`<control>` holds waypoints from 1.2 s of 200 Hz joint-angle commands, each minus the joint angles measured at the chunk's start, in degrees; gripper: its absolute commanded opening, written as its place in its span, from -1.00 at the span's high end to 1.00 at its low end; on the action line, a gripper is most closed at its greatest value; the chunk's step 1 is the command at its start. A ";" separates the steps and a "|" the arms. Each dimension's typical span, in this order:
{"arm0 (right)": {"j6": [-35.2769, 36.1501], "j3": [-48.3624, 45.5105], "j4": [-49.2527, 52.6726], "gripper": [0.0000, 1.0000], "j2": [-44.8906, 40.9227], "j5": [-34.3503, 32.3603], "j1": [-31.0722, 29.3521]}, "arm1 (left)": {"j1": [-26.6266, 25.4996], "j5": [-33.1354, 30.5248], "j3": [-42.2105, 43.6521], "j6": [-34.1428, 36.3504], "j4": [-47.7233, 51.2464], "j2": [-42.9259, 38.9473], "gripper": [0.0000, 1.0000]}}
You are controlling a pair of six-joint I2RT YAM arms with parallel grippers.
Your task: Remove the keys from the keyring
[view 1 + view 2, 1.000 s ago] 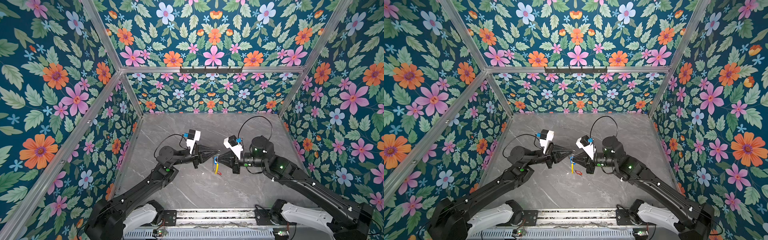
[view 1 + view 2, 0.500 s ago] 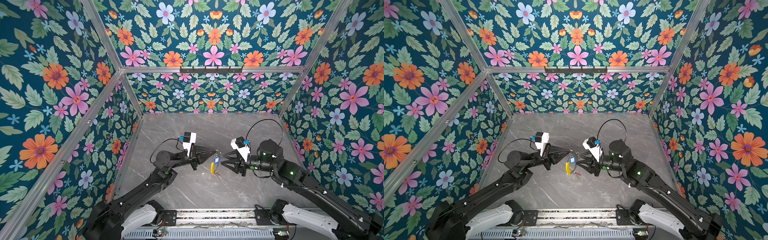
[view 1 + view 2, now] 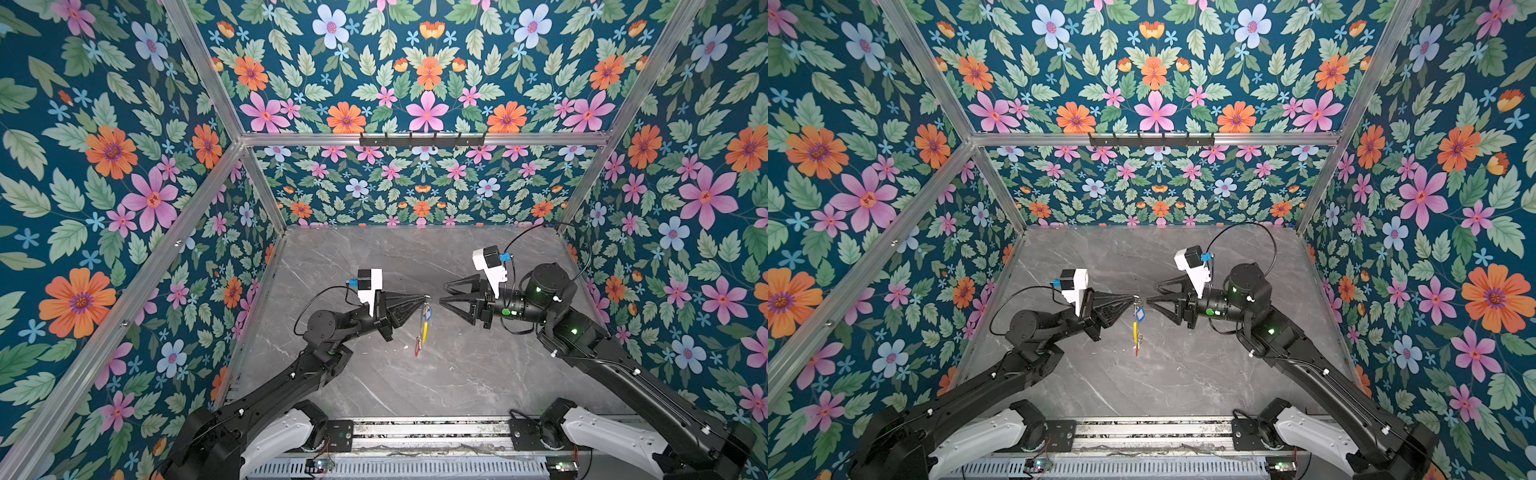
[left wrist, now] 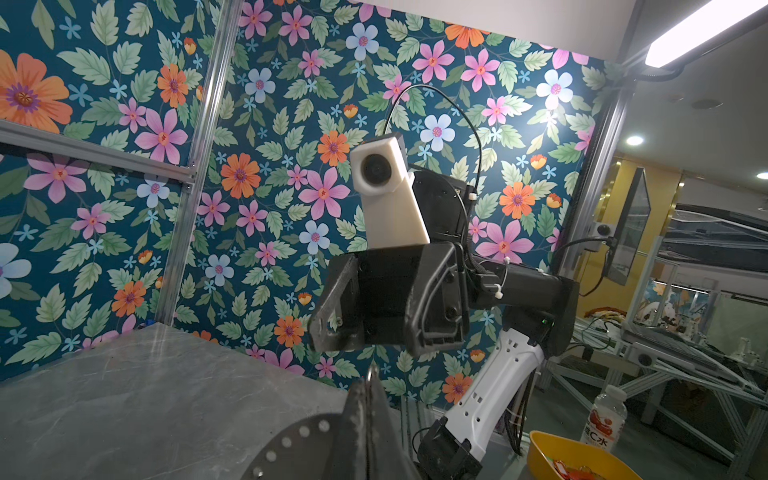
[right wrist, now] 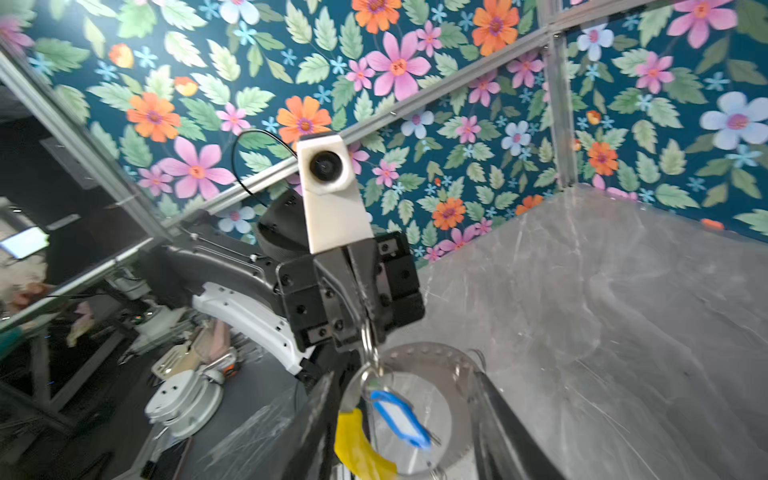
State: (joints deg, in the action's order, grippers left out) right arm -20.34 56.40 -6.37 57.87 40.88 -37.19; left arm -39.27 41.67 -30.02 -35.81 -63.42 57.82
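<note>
My left gripper point(image 3: 426, 297) is shut on the top of the keyring point(image 3: 424, 330), a thin wire hoop with a yellow sleeve that hangs edge-on above the table in both top views. On it hang the keys: one with a blue tag point(image 3: 429, 312) near the top and one with a red tag point(image 3: 417, 348) at the bottom. My right gripper point(image 3: 443, 294) stands open just right of the hoop, touching nothing. In the right wrist view the blue tag point(image 5: 401, 417) and yellow sleeve point(image 5: 357, 444) hang in front of my open right gripper point(image 5: 403, 376). The left wrist view shows my left gripper point(image 4: 371, 374) pressed shut.
The grey marble table point(image 3: 457, 374) is boxed in by floral walls on three sides. A black hook rail point(image 3: 422, 139) runs along the back wall. Outside the cell, the left wrist view shows a yellow bowl point(image 4: 573, 457) and a bottle point(image 4: 602, 419).
My right gripper has opened, let go of the keys and drawn back to the right. The keyring still hangs from my shut left gripper, which shifted slightly.
</note>
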 commanded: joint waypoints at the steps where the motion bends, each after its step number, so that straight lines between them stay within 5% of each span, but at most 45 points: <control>1: -6.38 0.10 -10.14 0.06 1.75 5.21 0.08 | 0.07 -1.88 0.30 0.48 -4.80 0.10 1.00; 48: -4.73 1.41 -7.55 0.14 3.99 4.74 -1.44 | 0.07 -3.31 0.84 0.48 -5.69 -0.04 1.00; 123: -3.39 1.87 -5.43 0.58 5.39 3.15 -2.81 | 0.04 -4.48 1.16 0.57 -6.02 -0.27 1.00; 240: -2.71 1.71 -5.30 0.63 5.56 2.36 -3.24 | 0.07 -4.67 1.34 0.57 -6.37 0.53 1.00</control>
State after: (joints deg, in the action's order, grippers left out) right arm -23.62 58.11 -10.22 63.79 43.70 -40.34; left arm -39.27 37.21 -28.69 -35.62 -67.22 58.28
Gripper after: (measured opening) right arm 0.185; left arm 0.050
